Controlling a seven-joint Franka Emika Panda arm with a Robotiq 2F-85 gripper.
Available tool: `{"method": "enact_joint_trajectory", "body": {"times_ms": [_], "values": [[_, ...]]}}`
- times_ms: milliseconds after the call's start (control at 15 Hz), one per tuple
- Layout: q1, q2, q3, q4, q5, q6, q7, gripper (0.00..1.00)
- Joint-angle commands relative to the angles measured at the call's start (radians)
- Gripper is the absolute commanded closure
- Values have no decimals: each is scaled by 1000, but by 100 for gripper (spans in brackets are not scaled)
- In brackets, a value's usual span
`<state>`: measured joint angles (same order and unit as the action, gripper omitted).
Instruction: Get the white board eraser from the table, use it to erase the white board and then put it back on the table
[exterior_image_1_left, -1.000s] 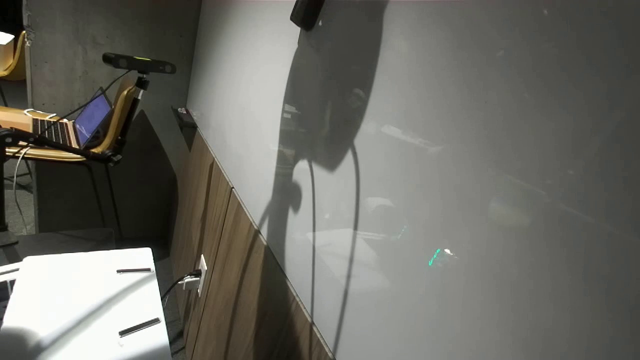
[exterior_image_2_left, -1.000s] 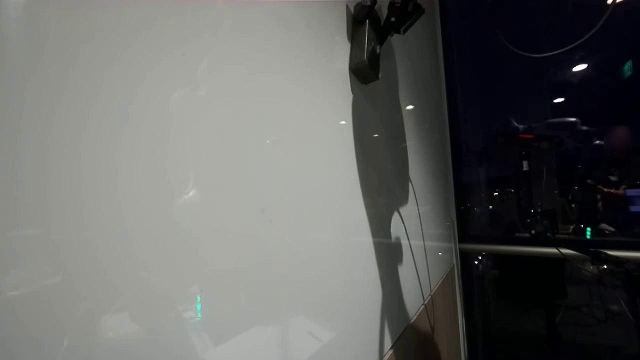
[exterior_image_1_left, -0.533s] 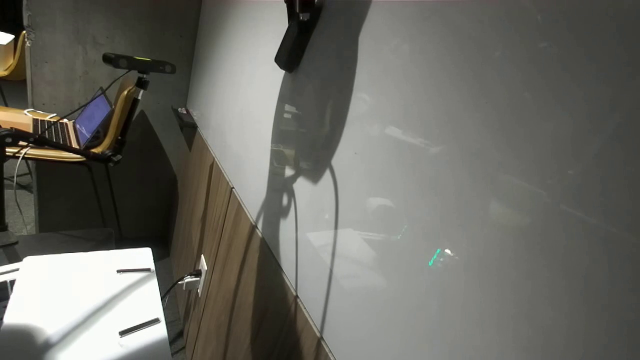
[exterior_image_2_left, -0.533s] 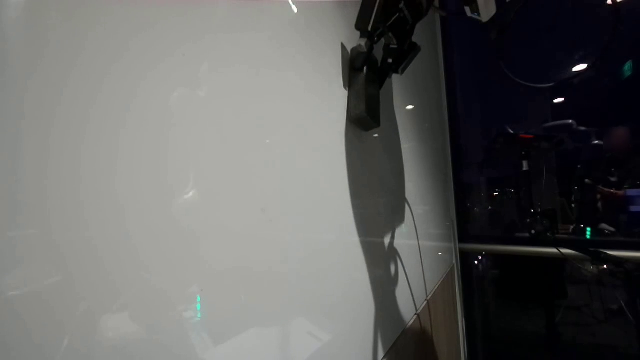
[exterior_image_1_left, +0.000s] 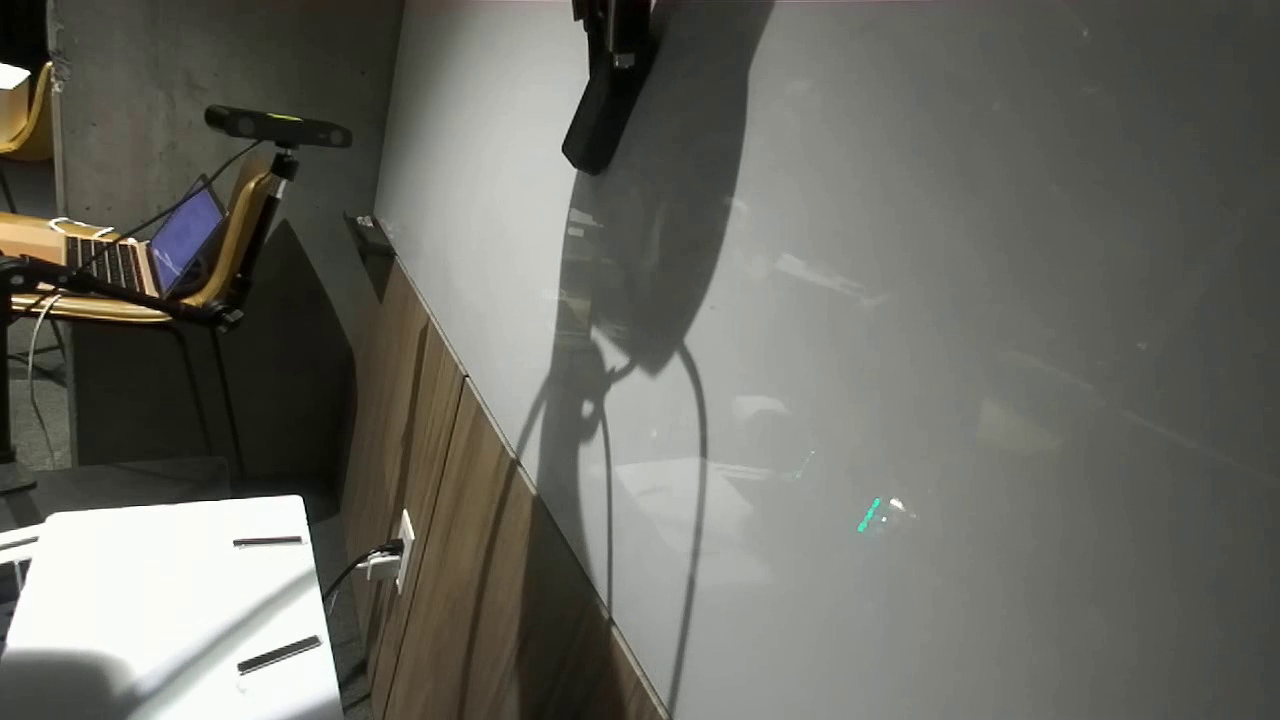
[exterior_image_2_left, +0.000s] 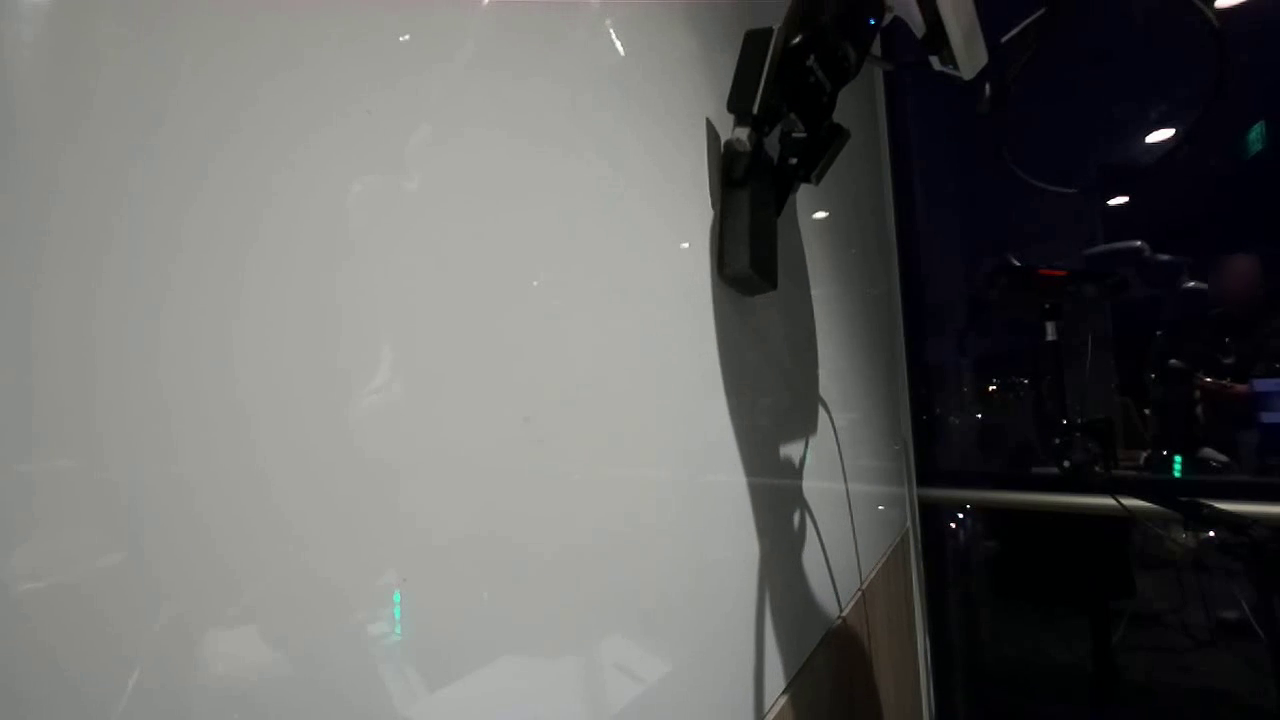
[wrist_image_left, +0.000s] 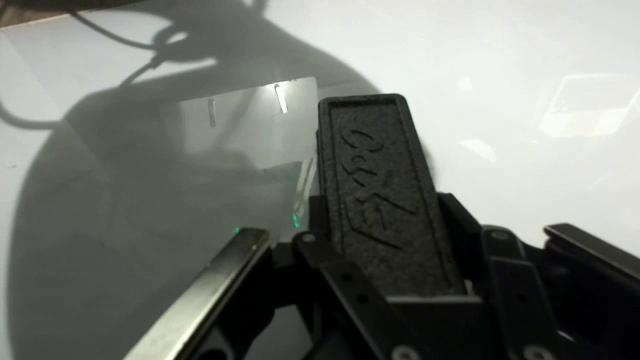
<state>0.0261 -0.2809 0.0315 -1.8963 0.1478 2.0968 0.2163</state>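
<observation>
The white board eraser (wrist_image_left: 375, 175) is a dark grey block with lettering pressed into its upper face. My gripper (wrist_image_left: 386, 216) is shut on it, with one finger pad along each long side, and the eraser's far end sticks out past the fingers. In both exterior views the eraser (exterior_image_1_left: 600, 125) (exterior_image_2_left: 748, 235) hangs downward in front of the white board (exterior_image_1_left: 950, 350) near the top of the picture. Whether its face touches the board I cannot tell. The white table (exterior_image_1_left: 150, 590) stands at lower left in an exterior view.
Two thin dark strips (exterior_image_1_left: 279, 655) show on the table top. Brown wood panelling (exterior_image_1_left: 430, 560) with a plugged-in outlet (exterior_image_1_left: 403, 550) runs below the board. A camera on a stand (exterior_image_1_left: 278, 127) and a laptop (exterior_image_1_left: 185, 235) are at left. Dark glass (exterior_image_2_left: 1080, 400) borders the board's edge.
The gripper and eraser have come down along the board in both exterior views, drifting slightly right over the last half second. More of the arm now shows. The grip looks the same.
</observation>
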Motion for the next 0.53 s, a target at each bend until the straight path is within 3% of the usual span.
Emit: {"method": "enact_joint_trajectory", "body": {"times_ms": [0, 467], "values": [[-42, 129, -47, 90, -10, 73, -43, 69], [-56, 147, -71, 113, -7, 25, -59, 69]]}}
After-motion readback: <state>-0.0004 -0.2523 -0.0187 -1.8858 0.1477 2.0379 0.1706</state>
